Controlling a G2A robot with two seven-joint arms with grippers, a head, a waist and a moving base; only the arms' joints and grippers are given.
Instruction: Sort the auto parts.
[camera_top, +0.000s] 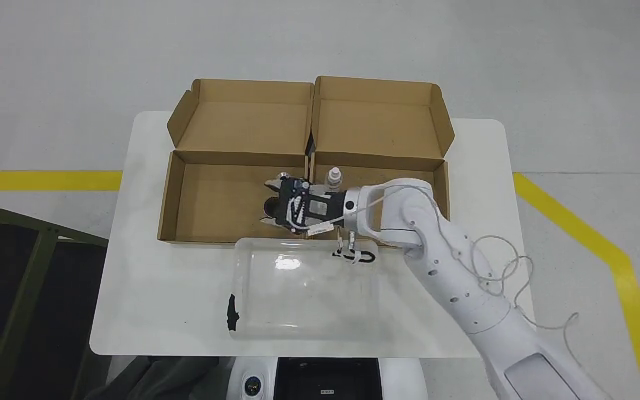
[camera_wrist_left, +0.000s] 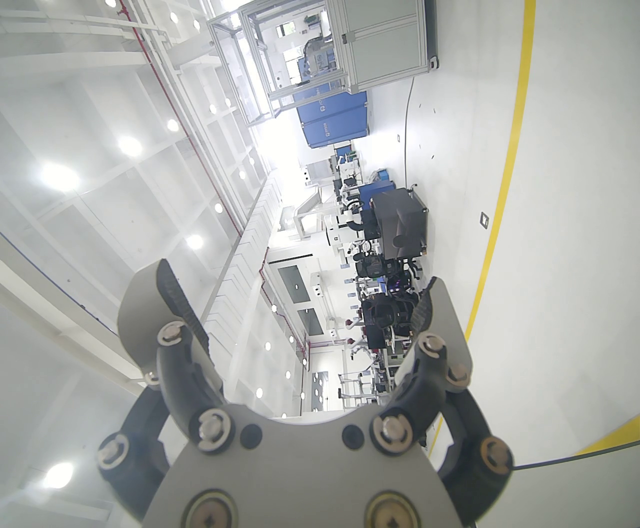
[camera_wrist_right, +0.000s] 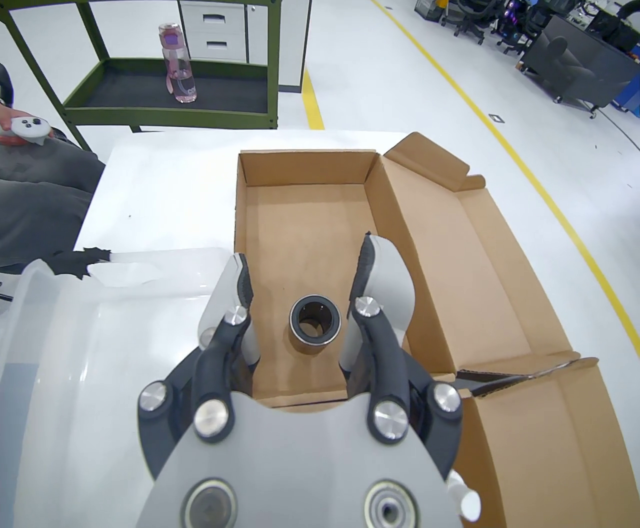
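Observation:
A black ring-shaped bushing (camera_wrist_right: 315, 325) stands on the floor of the left cardboard box (camera_wrist_right: 305, 167), near the end of the box closest to the right box. My right gripper (camera_wrist_right: 305, 252) hovers well above it, half open, with one finger on either side and not touching it. In the top view the right gripper (camera_top: 272, 200) reaches over the left cardboard box (camera_top: 215, 200) from the right. My left gripper (camera_wrist_left: 300, 280) points out across the hall, open and holding nothing.
The right cardboard box (camera_top: 440, 185) holds a small white part (camera_top: 335, 178). A clear plastic bin (camera_top: 300, 290) lies at the table's front, with a black piece (camera_top: 232, 312) at its left edge. Both box lids stand open at the back.

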